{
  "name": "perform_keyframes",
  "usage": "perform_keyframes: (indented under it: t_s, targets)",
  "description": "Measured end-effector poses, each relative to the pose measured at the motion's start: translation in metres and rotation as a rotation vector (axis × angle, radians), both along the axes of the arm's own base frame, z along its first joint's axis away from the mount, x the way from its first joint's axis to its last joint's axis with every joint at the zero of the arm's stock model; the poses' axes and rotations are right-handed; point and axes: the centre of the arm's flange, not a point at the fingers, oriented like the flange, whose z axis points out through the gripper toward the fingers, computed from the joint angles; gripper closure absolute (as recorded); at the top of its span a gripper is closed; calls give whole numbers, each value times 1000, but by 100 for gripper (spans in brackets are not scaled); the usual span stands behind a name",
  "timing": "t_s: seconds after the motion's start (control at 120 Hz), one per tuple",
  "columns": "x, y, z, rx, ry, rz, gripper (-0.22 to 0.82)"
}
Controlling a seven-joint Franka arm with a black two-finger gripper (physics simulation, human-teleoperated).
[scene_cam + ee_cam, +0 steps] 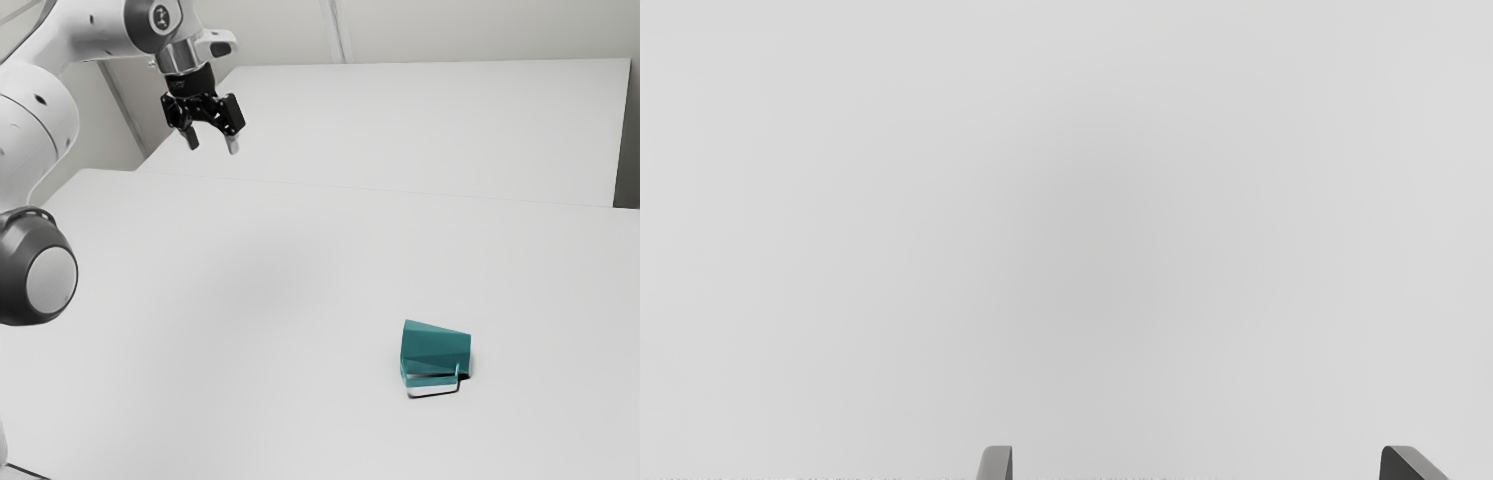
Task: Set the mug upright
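Observation:
The gripper (213, 146) hangs high over the table at the exterior view's upper left, its two fingers apart with nothing between them. In the wrist view the fingertips of the gripper (1196, 460) stand wide apart above bare white surface. A teal mug (436, 350) lies on its side on the table at the exterior view's lower right, well away from the gripper. Its handle is on the side toward the exterior view's bottom edge.
The white table (250, 350) spreads beneath the arm and mug. Behind it is another white surface (430, 130), with pale walls beyond. The arm's links occupy the exterior view's left.

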Motion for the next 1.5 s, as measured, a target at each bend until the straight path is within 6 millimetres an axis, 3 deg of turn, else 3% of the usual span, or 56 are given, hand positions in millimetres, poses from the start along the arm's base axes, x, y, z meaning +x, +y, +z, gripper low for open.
perform_keyframes:
  t_s: [0.125,0.233,0.367,0.625,0.858,1.217,1.333,1.5]
  targets:
    - [-4,-2,8,4,-10,-7,0]
    - [-24,-16,4,-43,20,-30,0]
    - [-58,-39,-27,-179,61,-42,0]
    - [-123,-79,-108,-541,135,53,0]
    - [-156,-118,-166,-692,157,108,0]
    - [-177,-212,-231,-820,183,69,0]
    - [-179,-209,-248,-862,164,117,0]
    - [-170,-196,-252,-892,85,146,0]
